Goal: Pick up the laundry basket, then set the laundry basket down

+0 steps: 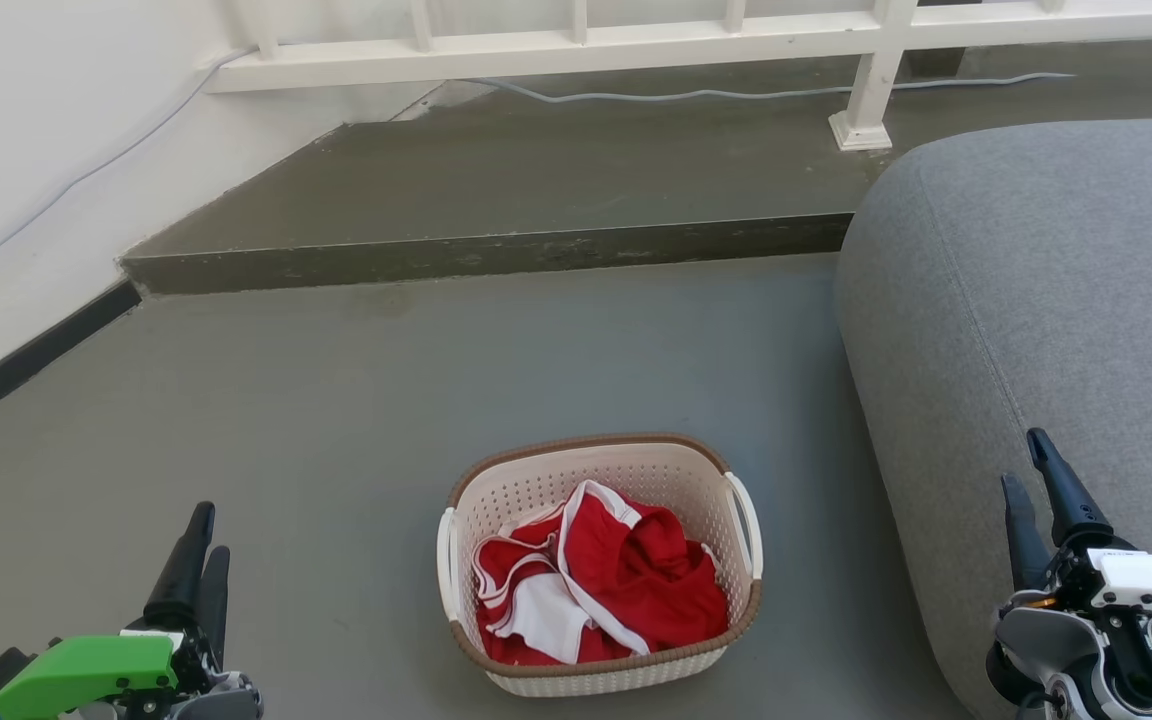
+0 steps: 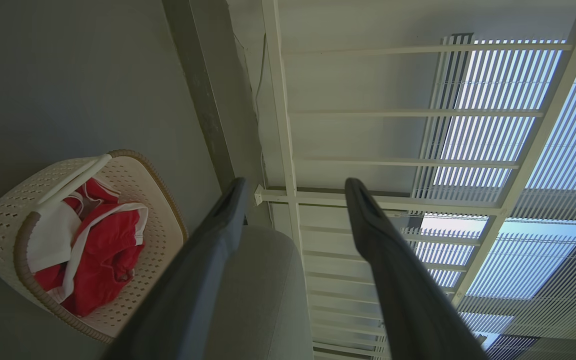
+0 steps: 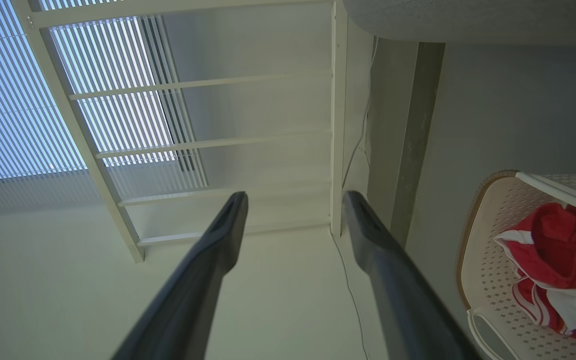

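Nothing is yet done: the laundry basket, filled with red clothing, is seen resting on the grey floor between the left gripper and right gripper, both spread and empty. Pickup and set-down are judged outstanding.

Laundry basket, 6 o'clock in head view: cream plastic, dotted all over with small holes. Rim brown, woven-look; side handles white.

Clothes inside: red with white bands and a white patch.

Floor: flat mid-grey. Step, 12 o'clock: darker grey, mottled edge.

Cushion, 3 o'clock: grey, fine-flecked fabric.

Railing white; wall white; skirting black.

Left hand: dark fingers, green housing. Right hand: dark fingers, white and grey housing.
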Available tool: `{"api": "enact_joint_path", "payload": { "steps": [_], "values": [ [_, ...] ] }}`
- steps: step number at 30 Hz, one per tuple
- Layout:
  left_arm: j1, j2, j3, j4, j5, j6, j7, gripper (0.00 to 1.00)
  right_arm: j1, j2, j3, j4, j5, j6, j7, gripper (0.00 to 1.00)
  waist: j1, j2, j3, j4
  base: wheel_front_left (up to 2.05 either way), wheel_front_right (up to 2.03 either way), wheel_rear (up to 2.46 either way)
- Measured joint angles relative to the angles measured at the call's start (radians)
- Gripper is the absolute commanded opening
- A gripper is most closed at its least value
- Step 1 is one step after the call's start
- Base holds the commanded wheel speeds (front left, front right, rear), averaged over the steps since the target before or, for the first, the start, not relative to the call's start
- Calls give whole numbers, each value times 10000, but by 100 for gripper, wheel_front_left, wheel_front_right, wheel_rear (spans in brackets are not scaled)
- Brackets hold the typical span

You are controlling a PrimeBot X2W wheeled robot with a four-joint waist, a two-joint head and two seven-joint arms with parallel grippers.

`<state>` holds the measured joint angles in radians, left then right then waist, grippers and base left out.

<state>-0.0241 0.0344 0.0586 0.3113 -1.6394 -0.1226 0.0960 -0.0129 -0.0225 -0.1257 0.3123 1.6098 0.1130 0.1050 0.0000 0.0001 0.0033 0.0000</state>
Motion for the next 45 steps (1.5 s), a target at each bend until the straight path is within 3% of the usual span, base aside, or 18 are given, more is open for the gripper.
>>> {"api": "enact_joint_path", "payload": {
  "steps": [20, 40, 45],
  "values": [
    [-26, 2, -339, -410, 453, 0, -422, 100, -27, -86, 88, -155, -558, 0, -441, 100, 0, 0, 2, 7, 0, 0, 0],
    [-353, 844, -1557, -932, 3657, 2, -1352, 100, -230, -1032, 1078, -288, -3626, 0, -1419, 100, 0, 0, -38, 15, 0, 0, 0],
    [-385, 936, -1778, -976, 4470, 176, -1597, 100, -315, -1329, 1402, -384, -4753, -109, -1634, 100, 0, 0, -56, 21, 0, 0, 0]
  ]
}}
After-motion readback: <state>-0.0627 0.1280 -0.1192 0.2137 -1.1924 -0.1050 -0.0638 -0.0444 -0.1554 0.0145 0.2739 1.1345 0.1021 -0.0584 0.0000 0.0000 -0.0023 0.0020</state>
